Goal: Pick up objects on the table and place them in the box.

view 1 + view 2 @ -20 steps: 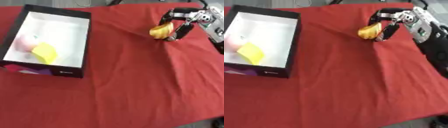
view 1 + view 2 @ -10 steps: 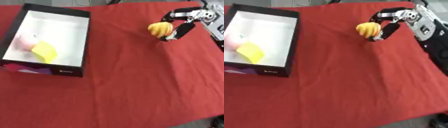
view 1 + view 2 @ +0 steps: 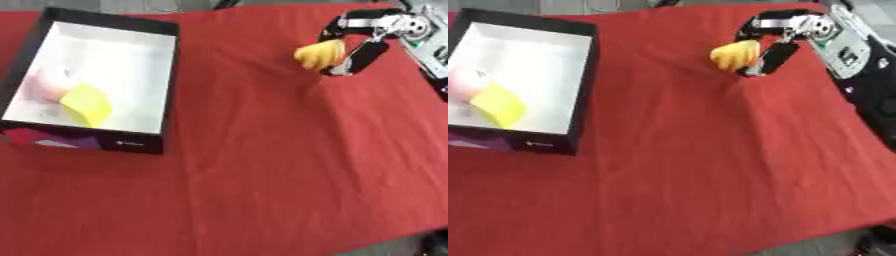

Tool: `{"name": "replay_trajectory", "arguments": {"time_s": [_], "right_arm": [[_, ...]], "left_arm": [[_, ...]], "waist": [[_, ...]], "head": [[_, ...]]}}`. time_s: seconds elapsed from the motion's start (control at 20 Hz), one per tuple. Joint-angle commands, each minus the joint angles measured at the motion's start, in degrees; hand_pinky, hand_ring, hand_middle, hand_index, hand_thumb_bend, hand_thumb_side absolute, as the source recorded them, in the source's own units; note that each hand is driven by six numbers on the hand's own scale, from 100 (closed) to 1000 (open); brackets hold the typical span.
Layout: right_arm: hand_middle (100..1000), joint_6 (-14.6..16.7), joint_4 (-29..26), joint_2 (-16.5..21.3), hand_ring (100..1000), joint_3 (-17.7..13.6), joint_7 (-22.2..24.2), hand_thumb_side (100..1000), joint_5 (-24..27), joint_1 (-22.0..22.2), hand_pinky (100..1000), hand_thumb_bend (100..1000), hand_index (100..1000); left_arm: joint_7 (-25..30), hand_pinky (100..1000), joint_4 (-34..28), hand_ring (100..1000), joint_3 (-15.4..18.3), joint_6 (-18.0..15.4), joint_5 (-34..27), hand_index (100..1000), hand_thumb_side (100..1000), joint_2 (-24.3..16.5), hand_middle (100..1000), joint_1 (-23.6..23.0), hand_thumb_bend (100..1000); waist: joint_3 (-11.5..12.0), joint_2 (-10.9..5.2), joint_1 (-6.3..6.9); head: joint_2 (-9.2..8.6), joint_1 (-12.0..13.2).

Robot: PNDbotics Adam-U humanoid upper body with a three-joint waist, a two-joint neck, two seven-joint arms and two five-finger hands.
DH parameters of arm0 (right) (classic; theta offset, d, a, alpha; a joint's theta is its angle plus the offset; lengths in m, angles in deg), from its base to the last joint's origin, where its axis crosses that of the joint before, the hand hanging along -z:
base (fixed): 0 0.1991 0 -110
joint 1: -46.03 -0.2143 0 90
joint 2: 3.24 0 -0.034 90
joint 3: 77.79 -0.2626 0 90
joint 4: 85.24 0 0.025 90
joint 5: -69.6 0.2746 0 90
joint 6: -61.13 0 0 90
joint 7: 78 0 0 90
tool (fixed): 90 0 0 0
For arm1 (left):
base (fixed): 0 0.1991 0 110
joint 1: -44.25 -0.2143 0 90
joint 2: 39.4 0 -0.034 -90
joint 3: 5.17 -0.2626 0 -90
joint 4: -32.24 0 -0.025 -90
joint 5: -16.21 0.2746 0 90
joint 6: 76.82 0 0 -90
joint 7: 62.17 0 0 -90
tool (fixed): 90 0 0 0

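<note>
At the far right of the red-covered bench [image 3: 262, 190], the right hand [image 3: 359, 37] curls its fingers around a yellow object [image 3: 319, 54], well apart from the box [image 3: 166, 90] at far left, which holds a yellow block [image 3: 86, 104] and a pink item [image 3: 42, 87].

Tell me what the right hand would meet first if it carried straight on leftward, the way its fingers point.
Probably nothing at first: the right hand, shut on the yellow object, faces bare red cloth. Farther along lies the box, though the hand's height above it is unclear.

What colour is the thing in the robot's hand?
Yellow object, held in the right hand; clearest in the left eye view.
</note>
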Motion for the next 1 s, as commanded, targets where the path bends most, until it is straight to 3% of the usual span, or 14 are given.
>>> {"name": "replay_trajectory", "arguments": {"time_s": [0.05,0.2,0.45,0.75,1.0], "right_arm": [[642,-0.87,-5.55,2.14,742,-1.56,-2.24,165,1.42,-2.00,855,270,685],[640,-2.33,-9.72,0.59,739,-1.40,-2.90,161,1.61,-5.26,853,273,684],[636,-3.89,-11.75,-8.16,732,1.16,-2.65,137,-1.36,-15.23,844,329,682],[634,-2.65,-6.34,-21.47,726,3.91,-3.28,136,-10.73,-24.46,831,382,681],[637,-1.65,-1.06,-30.73,725,4.45,-5.44,149,-18.82,-28.99,818,410,683]], "left_arm": [[-0.15,826,-0.58,696,0.32,-0.09,0.22,808,562,-1.83,740,0.21,888],[-0.25,825,-0.64,697,0.40,-0.13,0.21,808,562,-2.03,740,-0.01,888],[-0.36,825,-0.66,698,0.40,-0.13,0.08,808,562,-2.13,740,-0.41,888],[-0.56,825,-1.20,702,0.49,-0.36,-0.03,808,565,-2.69,741,-0.05,887],[-1.66,826,-2.18,708,1.36,-1.02,-0.15,810,569,-4.08,744,0.71,881]], "waist": [[-0.01,-1.86,0.25],[-0.12,-2.30,0.31],[-0.29,-3.32,0.51],[0.78,-4.22,0.84],[2.02,-4.57,1.12]], "head": [[-0.30,-0.16],[0.12,-0.28],[0.75,-1.41],[1.45,-3.10],[1.98,-4.51]]}}
